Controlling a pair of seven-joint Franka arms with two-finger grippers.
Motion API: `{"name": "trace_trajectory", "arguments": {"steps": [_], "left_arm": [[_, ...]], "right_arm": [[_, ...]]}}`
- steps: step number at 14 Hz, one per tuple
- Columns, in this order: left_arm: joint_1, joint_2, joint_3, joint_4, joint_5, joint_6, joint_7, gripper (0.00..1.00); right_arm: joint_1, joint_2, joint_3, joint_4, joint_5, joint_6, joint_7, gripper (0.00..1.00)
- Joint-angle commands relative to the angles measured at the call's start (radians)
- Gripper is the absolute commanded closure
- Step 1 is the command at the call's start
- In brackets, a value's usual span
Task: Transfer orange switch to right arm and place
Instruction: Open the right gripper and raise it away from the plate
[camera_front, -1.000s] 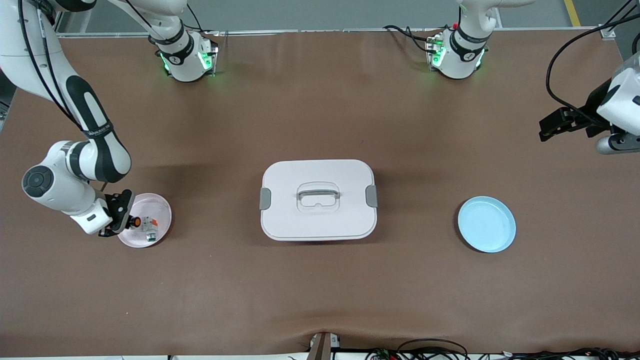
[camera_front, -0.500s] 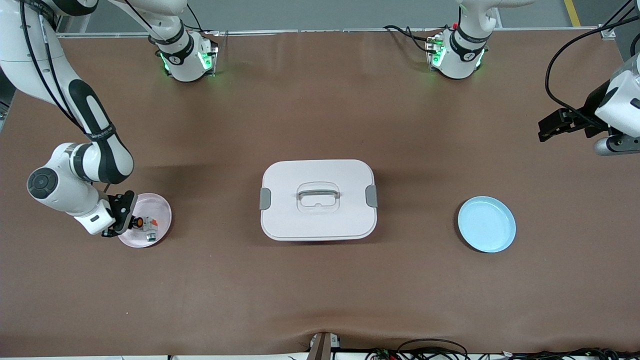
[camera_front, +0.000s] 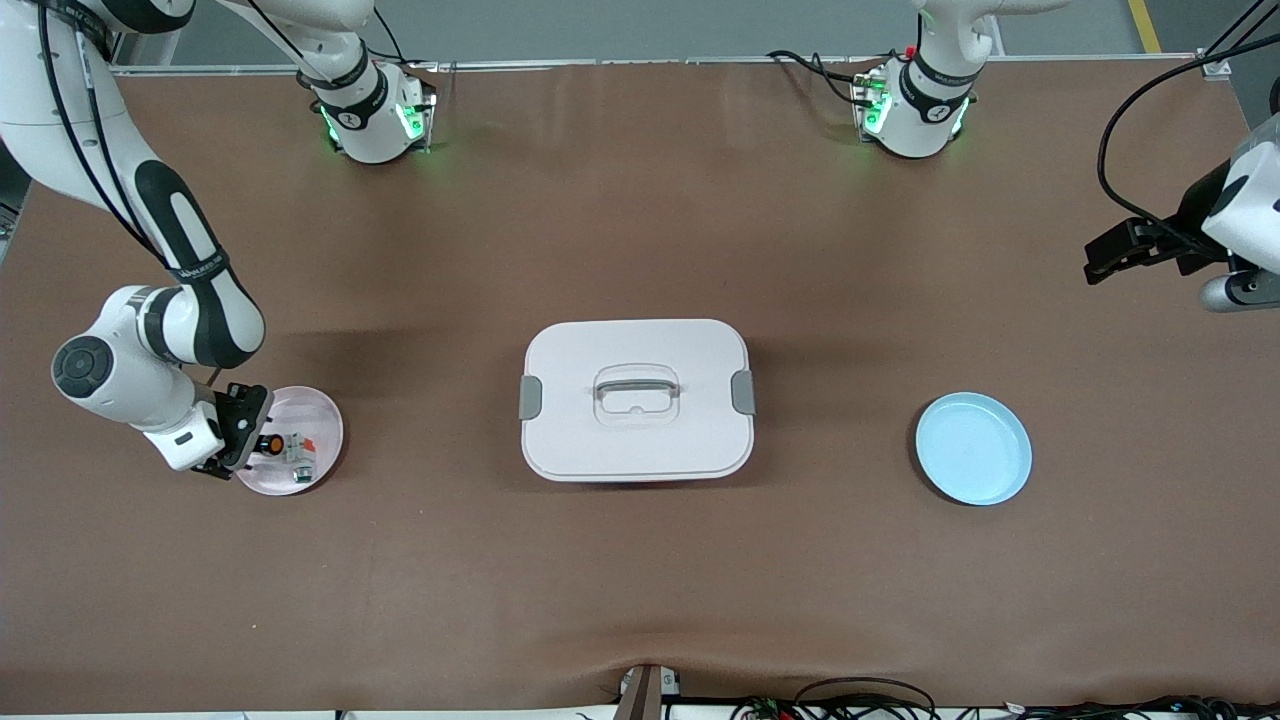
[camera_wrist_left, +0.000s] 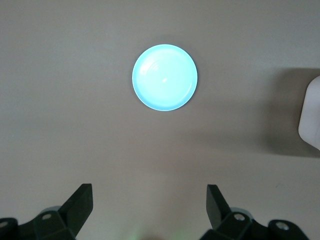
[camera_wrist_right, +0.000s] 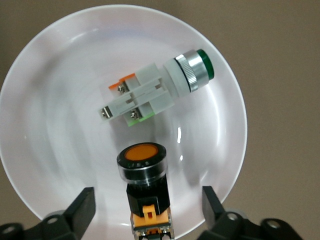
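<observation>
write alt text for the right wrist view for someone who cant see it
An orange switch lies in a white plate between the open fingers of the right gripper, which no longer grips it. A white-grey switch with a green end lies beside it in the same plate, on a brown table.

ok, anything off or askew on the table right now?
Nothing stands out. The orange switch lies in the pink plate beside a green-capped switch, between the open fingers of the right gripper. The lidded box sits square mid-table, the blue plate is bare, and the left gripper waits open.
</observation>
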Motion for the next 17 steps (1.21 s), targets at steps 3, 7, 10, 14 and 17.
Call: {"name": "trace_trajectory", "arguments": {"steps": [3, 7, 10, 14, 17], "left_arm": [[-0.001, -0.018, 0.005, -0.008, -0.017, 0.008, 0.017, 0.00], [0.001, -0.023, 0.004, -0.008, -0.017, -0.003, 0.018, 0.00], [-0.001, -0.025, 0.002, -0.008, -0.017, -0.008, 0.017, 0.00], [-0.004, -0.026, -0.002, -0.003, -0.034, -0.009, 0.017, 0.00], [-0.002, -0.040, -0.002, -0.003, -0.040, -0.023, 0.020, 0.00]], "right_arm": [[-0.011, -0.028, 0.017, 0.067, -0.017, -0.162, 0.038, 0.00], [-0.023, -0.036, 0.016, 0.177, -0.013, -0.314, 0.062, 0.00], [-0.043, -0.073, 0.014, 0.280, -0.016, -0.493, 0.210, 0.00], [-0.078, -0.084, 0.017, 0.415, -0.007, -0.671, 0.425, 0.00], [-0.081, -0.133, 0.017, 0.405, 0.000, -0.697, 0.701, 0.00]]}}
